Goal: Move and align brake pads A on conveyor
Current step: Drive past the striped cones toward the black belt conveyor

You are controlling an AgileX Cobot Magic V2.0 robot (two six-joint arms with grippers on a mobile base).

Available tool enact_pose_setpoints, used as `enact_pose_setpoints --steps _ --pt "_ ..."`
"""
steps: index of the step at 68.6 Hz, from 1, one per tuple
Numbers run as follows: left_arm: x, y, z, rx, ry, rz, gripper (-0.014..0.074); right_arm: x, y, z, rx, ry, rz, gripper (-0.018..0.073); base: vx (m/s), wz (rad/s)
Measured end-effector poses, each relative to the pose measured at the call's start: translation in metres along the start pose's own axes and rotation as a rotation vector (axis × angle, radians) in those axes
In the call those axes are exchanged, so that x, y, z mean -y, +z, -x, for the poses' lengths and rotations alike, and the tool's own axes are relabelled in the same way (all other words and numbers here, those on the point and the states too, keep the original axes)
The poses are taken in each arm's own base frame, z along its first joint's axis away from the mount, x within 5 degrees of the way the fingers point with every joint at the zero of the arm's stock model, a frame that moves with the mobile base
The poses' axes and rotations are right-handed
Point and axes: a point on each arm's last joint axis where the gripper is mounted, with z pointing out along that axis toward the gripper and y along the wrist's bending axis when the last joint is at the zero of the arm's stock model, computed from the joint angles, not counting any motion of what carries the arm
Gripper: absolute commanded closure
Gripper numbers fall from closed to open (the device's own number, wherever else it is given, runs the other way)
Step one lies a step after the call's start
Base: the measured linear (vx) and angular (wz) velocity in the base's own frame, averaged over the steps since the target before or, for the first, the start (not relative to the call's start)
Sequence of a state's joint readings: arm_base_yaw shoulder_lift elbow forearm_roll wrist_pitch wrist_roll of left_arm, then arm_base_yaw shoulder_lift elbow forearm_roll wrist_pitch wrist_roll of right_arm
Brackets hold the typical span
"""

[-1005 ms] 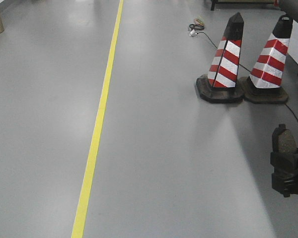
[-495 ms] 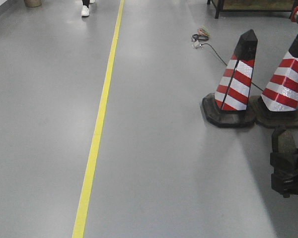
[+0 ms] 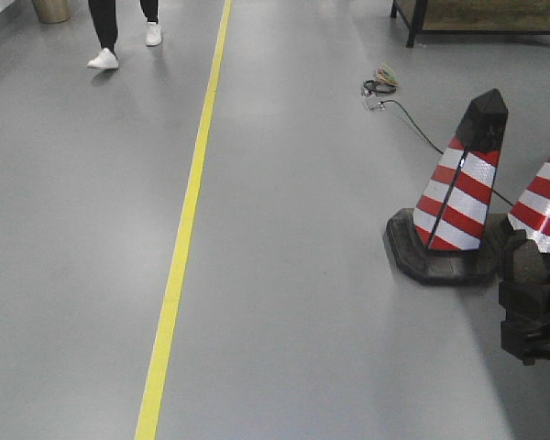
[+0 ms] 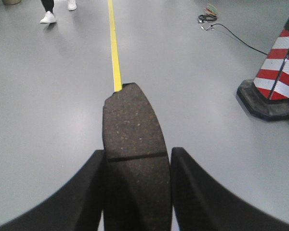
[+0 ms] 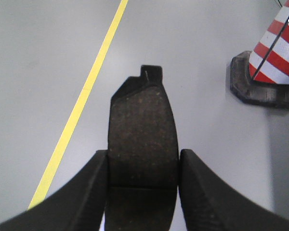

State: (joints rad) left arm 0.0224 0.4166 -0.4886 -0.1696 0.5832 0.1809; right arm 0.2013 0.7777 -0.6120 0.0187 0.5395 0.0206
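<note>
Two dark grey grooved brake pads (image 4: 135, 125) sit pinched, one apiece: left pincer (image 4: 137, 161), right pincer (image 5: 142, 159); I'd grip firmly, no conveyor in sight.

Bright, even indoor light; soft sheen on the grey floor (image 3: 302, 275), dimmer near right. The brake pad (image 4: 134, 125) looks sharp; flanking fingers (image 4: 62, 202) soft-edged.

You've got the front camera looking down the grey floor (image 3: 302, 275) ahead, while both wrist cameras peer close along their fingers (image 4: 202, 192), all three sharing the yellow line (image 3: 179, 257) and striped cone (image 3: 463, 202).
</note>
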Motion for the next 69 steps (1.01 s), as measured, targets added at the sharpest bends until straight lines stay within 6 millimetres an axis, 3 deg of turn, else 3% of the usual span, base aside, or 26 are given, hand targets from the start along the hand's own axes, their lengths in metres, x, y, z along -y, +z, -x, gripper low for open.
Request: enact_pose_setpoints --steps 69 --pt "0.0000 0.0000 0.0000 0.000 0.000 0.000 0.0524 0.0000 0.0000 0.0000 0.000 0.000 0.000 0.0545 0.50 -0.02"
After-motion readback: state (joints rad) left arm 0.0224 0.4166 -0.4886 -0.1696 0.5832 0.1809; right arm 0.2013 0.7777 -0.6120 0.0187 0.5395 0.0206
